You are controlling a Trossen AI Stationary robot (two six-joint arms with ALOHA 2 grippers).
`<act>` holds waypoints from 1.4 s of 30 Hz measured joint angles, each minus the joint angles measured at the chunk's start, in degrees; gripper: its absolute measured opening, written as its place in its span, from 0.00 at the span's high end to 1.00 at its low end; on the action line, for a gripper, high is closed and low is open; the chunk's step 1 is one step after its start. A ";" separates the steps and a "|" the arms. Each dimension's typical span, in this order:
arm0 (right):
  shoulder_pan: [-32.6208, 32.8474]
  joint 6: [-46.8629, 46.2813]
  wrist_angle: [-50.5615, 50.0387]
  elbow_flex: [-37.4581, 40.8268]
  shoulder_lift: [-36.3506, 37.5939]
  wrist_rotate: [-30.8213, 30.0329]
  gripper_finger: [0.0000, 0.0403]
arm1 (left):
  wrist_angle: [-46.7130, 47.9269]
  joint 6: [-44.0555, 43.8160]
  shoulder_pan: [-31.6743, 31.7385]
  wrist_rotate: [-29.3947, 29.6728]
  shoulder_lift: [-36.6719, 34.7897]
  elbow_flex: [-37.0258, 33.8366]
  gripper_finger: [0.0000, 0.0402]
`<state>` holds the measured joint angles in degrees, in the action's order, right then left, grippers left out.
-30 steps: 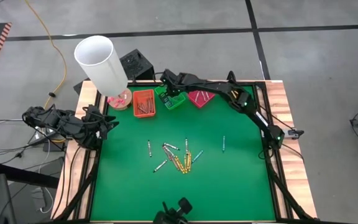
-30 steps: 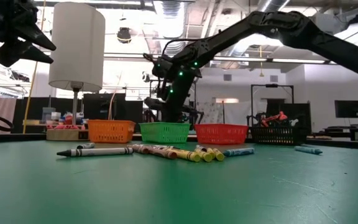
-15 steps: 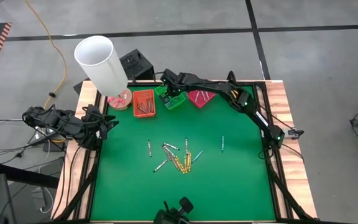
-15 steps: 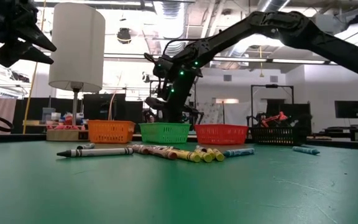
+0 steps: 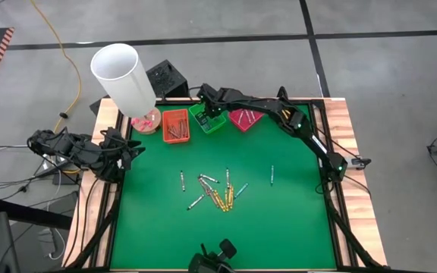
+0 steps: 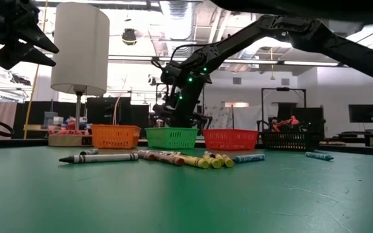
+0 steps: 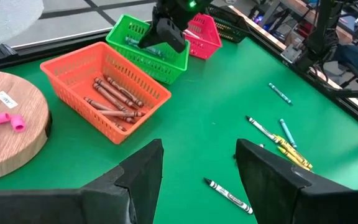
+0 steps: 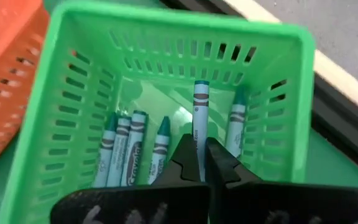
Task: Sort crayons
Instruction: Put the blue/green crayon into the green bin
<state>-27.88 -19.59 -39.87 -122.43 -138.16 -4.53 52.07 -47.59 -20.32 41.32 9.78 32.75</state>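
Note:
My right gripper (image 5: 209,105) hangs over the green tray (image 5: 209,120) at the table's far edge, shut on a green crayon (image 8: 201,112). Several other green crayons (image 8: 129,149) lie on the tray's floor. Loose crayons, yellow, grey and others (image 5: 218,189), lie flat on the green mat at the table's middle, with a blue one (image 5: 271,175) to their right. My left gripper (image 7: 197,174) is open and empty, above the table's left edge (image 5: 131,152). My right gripper pinches the near end of the green crayon (image 8: 199,144) between its two fingertips (image 8: 185,158). The fingers come from above, slanting down into the green tray, and the crayon runs on in line with them. Its far end (image 8: 201,87) is inside the tray; whether it rests there I cannot tell.
An orange tray (image 5: 176,125) with reddish crayons stands left of the green one, a pink tray (image 5: 243,119) right of it, and a black tray (image 6: 290,139) farther right. A white lamp (image 5: 124,76) on a wooden base (image 5: 146,121) stands at the far left corner.
My right gripper has gone down a little into the green tray with the crayon. The blue crayon at the right has shifted slightly, and something dark has come into the top of the low view.

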 joint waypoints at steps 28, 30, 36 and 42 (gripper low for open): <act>0.08 1.87 -2.51 -3.52 0.13 1.70 0.88 | 0.00 -0.02 -0.02 0.00 0.00 0.00 0.52; 0.12 3.02 -4.88 -6.04 0.32 3.08 0.88 | 0.00 -0.02 -0.02 0.00 0.00 0.00 0.52; 1.03 5.97 -16.67 -11.69 1.92 3.58 0.88 | 0.00 -0.02 -0.02 0.00 0.00 0.00 0.52; 2.77 6.60 -34.40 -11.10 7.00 4.26 0.88 | 0.02 -0.02 -0.01 -0.58 0.02 0.00 0.52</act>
<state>-25.11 -12.99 -74.27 -133.53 -131.16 -0.27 52.09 -47.62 -20.32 40.74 9.80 32.75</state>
